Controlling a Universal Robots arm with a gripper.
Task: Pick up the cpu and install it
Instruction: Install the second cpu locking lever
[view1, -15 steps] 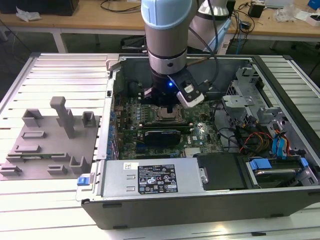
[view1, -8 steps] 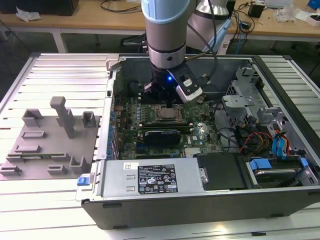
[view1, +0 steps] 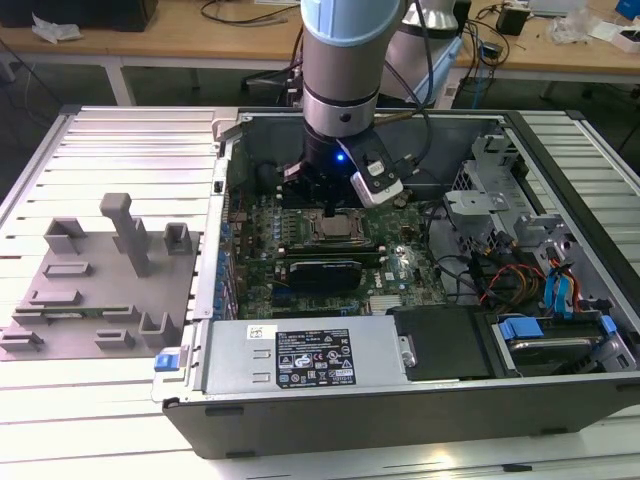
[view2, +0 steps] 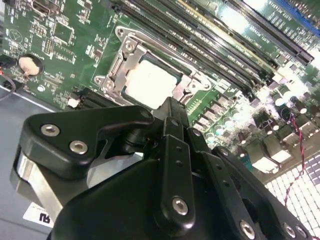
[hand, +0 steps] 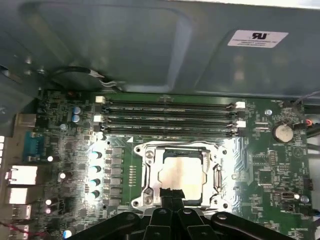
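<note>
Both wrist views are showing us the small silver-topped square cpu (hand: 181, 176) lying flat in its metal socket frame (hand: 150, 172) on the green motherboard (hand: 270, 165). Our black hand (hand: 172, 196) is hovering directly over the chip's near edge, fingertips drawn together and gripping nothing.

A lab workshop: wooden benches (view1: 100, 45) strewn with cables (view1: 245, 12), an opened computer case (view1: 400, 300) on a slatted metal table (view1: 100, 400).

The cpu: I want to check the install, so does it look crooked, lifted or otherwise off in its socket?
Nothing stands out. In both wrist views the cpu lies flat and square inside the socket frame, edges parallel to it.
</note>
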